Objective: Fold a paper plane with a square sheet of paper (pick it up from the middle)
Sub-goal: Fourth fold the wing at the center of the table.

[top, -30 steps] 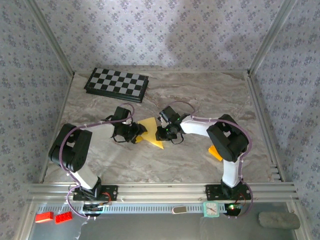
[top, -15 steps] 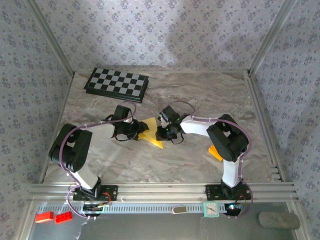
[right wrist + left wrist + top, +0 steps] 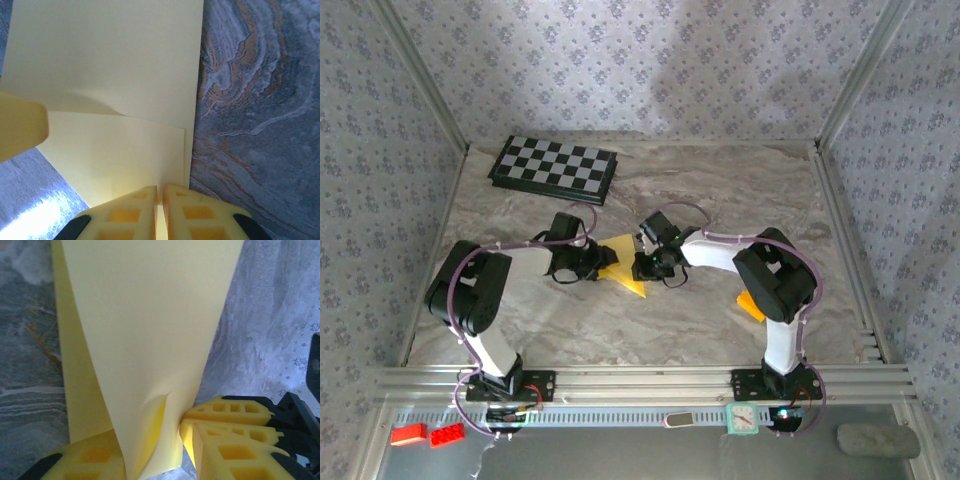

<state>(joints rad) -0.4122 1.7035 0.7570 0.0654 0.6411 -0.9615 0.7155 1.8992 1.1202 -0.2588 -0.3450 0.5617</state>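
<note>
L claw (image 3: 150,435) pinching yellow sheet (image 3: 145,315) fold, R claw (image 3: 159,197) pressing down on sheet

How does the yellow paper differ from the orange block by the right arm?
The yellow paper is pale and folded to a point; the orange block is smaller and darker. The paper lies mid-table, the block nearer the right edge. Both are yellow-toned, on the marble table.

Square sheet of paper (image 3: 135,340) smooth and matt — table (image 3: 250,100) marble-veined, slightly glossy.
</note>
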